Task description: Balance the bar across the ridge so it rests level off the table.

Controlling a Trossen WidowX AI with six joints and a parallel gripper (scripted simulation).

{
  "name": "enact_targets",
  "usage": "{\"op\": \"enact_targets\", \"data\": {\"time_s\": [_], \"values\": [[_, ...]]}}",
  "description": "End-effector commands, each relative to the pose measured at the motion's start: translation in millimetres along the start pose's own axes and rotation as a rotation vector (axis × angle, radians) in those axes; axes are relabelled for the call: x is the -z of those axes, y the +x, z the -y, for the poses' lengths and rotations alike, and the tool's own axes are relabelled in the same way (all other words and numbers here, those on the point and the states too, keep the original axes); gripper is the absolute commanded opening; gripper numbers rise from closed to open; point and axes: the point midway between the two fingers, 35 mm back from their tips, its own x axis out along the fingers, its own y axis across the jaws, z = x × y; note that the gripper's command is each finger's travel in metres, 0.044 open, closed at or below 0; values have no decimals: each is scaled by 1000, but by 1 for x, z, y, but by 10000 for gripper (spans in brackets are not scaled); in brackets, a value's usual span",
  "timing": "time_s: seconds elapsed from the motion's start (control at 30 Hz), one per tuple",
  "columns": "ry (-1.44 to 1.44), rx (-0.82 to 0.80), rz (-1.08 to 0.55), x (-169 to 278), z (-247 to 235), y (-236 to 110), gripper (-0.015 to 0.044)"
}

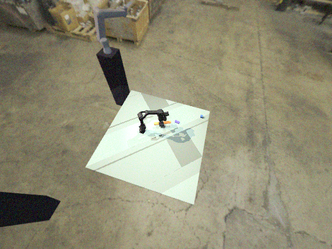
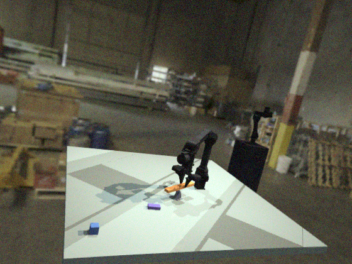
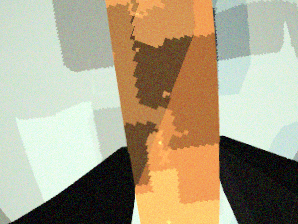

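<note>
My gripper is shut on the orange bar near its middle. It holds the bar roughly level, slightly tilted, above the pale table. The small dark grey ridge stands on the table right under the bar's middle. I cannot tell whether the bar touches it. In the wrist view the bar runs from top to bottom between my two black fingers, and the ridge is hidden beneath it.
A purple block lies on the table beside the ridge. A blue cube sits near a table corner. A black pillar with a camera arm stands off the table's edge.
</note>
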Motion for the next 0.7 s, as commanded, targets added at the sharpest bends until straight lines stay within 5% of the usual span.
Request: {"op": "enact_targets", "data": {"time_s": [0.0, 0.67], "values": [[5, 1, 3, 0, 1, 6, 0], [5, 1, 3, -1, 1, 9, 0]]}}
